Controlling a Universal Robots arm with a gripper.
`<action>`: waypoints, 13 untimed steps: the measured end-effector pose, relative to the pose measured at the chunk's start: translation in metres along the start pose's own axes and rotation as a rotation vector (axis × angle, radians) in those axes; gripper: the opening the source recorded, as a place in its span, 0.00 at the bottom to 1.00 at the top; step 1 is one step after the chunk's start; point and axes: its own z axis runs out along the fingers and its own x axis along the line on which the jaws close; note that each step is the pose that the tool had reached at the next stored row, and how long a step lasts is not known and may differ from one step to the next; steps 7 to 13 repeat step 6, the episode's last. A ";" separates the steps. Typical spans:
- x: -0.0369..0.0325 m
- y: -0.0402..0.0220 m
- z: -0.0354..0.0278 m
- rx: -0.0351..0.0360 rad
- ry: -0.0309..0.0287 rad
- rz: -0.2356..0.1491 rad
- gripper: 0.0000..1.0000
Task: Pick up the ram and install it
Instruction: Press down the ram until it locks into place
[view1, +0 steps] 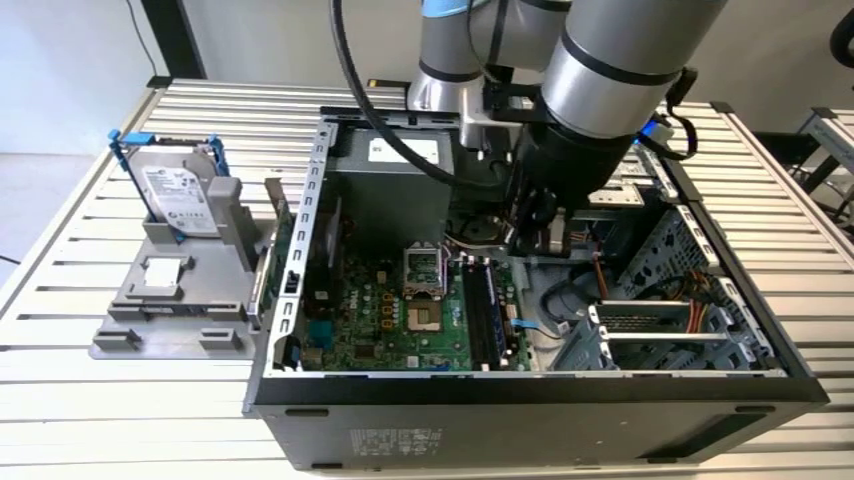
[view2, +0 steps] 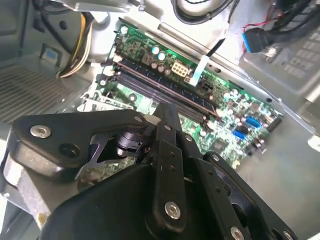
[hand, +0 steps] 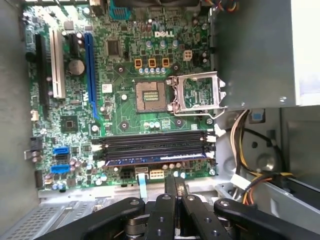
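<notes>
Hovering with the tool (hand: 176, 180) closed and empty over the motherboard (hand: 125, 120), near the middle of the exterior view, and seeing the ram (hand: 155, 159) sitting in a memory slot beside the processor socket (hand: 150, 96).

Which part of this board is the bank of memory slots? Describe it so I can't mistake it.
Inside the open grey computer case, find the green motherboard. The memory slots are long black parallel channels beside the square silver processor socket. Unlike the single blue slot and white slot, they lie bunched together, crosswise to those.
</notes>
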 end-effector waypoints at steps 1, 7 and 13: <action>-0.0004 0.0002 -0.0045 -0.0001 0.0002 0.000 0.00; -0.0026 0.0012 -0.0296 0.0000 0.0000 0.000 0.00; -0.0026 0.0012 -0.0296 0.0000 0.0000 0.000 0.00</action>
